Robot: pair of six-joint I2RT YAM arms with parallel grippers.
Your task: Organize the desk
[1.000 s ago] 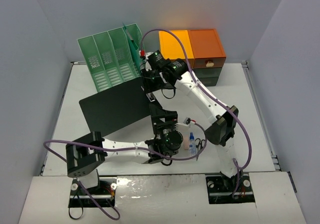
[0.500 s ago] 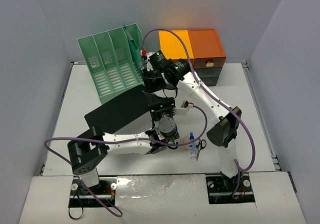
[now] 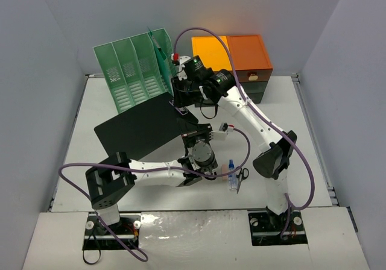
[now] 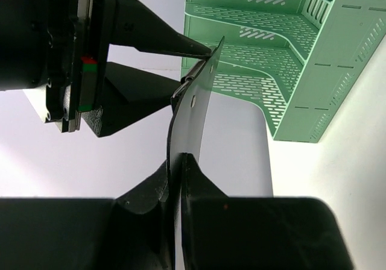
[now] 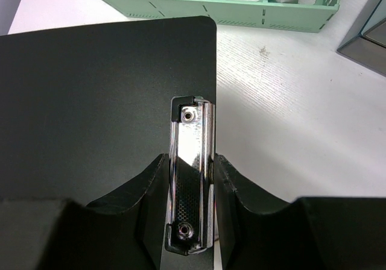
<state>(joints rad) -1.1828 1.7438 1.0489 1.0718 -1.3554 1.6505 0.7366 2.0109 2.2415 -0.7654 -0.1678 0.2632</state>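
Observation:
A black clipboard (image 3: 139,128) hangs tilted over the white desk (image 3: 277,119), just in front of the file rack. My right gripper (image 3: 181,104) is shut on its chrome clip (image 5: 192,179), one finger on each side of the metal. My left gripper (image 3: 192,129) is shut on the board's near edge. The left wrist view shows the clipboard (image 4: 194,110) edge-on, pinched between my left gripper's (image 4: 178,161) pads. The right wrist view shows the board's flat black face (image 5: 90,101) filling the left half, with my right gripper (image 5: 190,167) around the clip.
A green slotted file rack (image 3: 136,71) stands at the back left, close behind the board. An orange and dark green drawer cabinet (image 3: 232,56) stands at the back centre. A small blue bottle (image 3: 231,175) and scissors (image 3: 242,175) lie near the front by the right arm.
My left gripper has shut on the clipboard's near edge after standing open. The right arm has risen a little with the clip still in its grip.

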